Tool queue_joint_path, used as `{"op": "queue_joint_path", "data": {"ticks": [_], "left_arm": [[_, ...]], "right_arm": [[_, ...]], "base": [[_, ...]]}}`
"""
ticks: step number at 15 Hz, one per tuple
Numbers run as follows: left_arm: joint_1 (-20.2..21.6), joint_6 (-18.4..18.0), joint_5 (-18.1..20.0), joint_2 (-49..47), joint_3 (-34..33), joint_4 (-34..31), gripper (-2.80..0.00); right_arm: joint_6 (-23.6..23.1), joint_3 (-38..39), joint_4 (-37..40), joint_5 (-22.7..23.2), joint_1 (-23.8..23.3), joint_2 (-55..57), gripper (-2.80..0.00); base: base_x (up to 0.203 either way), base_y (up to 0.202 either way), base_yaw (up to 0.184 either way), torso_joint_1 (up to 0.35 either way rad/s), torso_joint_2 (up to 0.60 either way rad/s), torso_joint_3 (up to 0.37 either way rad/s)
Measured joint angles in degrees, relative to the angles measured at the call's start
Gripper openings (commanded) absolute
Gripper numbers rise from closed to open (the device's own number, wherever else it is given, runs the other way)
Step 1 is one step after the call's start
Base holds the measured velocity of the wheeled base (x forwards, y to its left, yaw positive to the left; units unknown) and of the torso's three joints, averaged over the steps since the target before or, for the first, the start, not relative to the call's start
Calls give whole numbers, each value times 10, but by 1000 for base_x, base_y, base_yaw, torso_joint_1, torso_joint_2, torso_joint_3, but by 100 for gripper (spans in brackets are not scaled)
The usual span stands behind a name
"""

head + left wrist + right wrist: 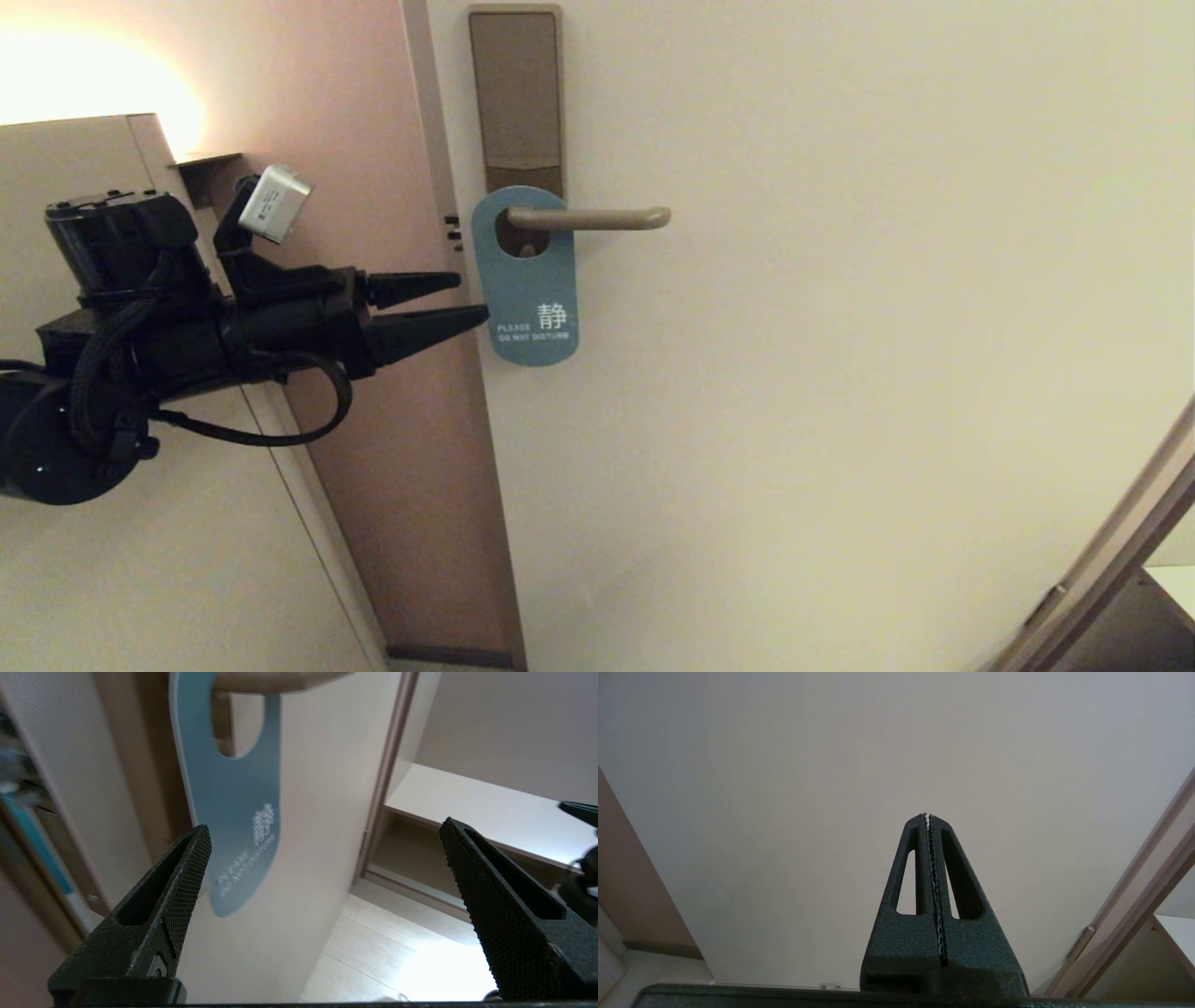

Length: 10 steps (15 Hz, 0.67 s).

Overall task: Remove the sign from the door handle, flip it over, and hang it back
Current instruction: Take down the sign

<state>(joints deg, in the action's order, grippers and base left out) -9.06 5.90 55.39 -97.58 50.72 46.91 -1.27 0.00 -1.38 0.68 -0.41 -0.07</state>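
The sign (pixel 527 289) hangs by its oval hole on the door handle (pixel 597 218), its teal-blue "DO NOT DISTURB" side facing me. My left gripper (pixel 471 299) is open and empty, its tips just left of the sign's lower half, one tip close to its edge. In the left wrist view the sign (pixel 233 812) hangs from the handle (pixel 275 680) beyond the left gripper (pixel 324 828), near one finger (pixel 187 877). My right gripper (pixel 927 815) is shut and empty, facing the bare door; it is out of the head view.
The handle sits on a tall brown lock plate (pixel 516 93) on the cream door (pixel 840 373). A pink-brown door frame (pixel 392 420) runs down left of the sign. A cabinet (pixel 93 149) stands at far left. Another frame edge (pixel 1111 551) crosses the lower right.
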Motion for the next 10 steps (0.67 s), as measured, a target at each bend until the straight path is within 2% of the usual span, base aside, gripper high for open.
{"op": "queue_joint_path", "data": {"ticks": [2,10], "left_arm": [[1,4,-1,-7,2,19,0],[-3,1,0,-46,35,21,0]], "right_arm": [[0,0,0,0,0,0,-280],[0,0,0,0,0,0,-280]], "base": [[0,0,0,0,0,0],[0,0,0,0,0,0]]}}
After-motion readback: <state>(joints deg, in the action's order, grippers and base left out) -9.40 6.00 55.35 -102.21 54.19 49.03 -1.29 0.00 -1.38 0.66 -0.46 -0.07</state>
